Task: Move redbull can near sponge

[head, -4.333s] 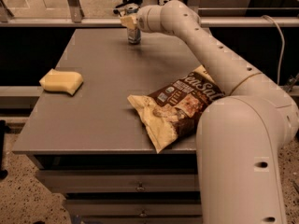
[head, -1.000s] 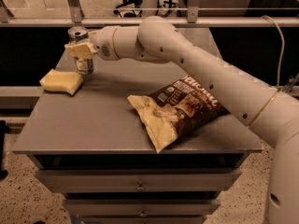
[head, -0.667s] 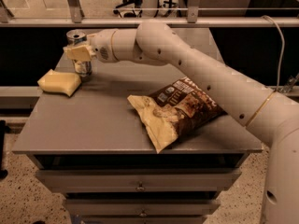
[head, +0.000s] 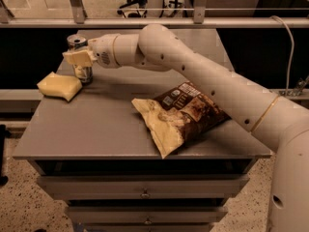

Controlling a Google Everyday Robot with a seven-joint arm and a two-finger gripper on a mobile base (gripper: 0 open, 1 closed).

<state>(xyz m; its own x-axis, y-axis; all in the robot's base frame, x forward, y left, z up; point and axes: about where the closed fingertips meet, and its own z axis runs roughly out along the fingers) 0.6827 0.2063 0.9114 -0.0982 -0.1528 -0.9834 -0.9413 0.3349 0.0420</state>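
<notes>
The gripper [head: 79,58] is opening around one can [head: 76,42], with one sponge [head: 59,86] just beside it and one chip bag [head: 181,115], its print unreadable, well apart.

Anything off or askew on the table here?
Nothing spilled or damaged. The slim silver-topped drink can is upright between the opening fingers, beside the pale yellow sponge. Brown-and-cream chip bag lies flat, corner at the table edge.

Redbull can [head: 77,42]: silver top, dim blue-and-silver body.
Sponge [head: 59,85]: pale yellow, plain.
Chip bag [head: 181,115]: dark brown over cream, with small printed patches.
Table [head: 96,127]: flat grey.
Gripper [head: 79,58]: cream pads, white housing; at the table's far-left corner, opening round the can.
Arm [head: 193,66]: white, with a thin tan band.
</notes>
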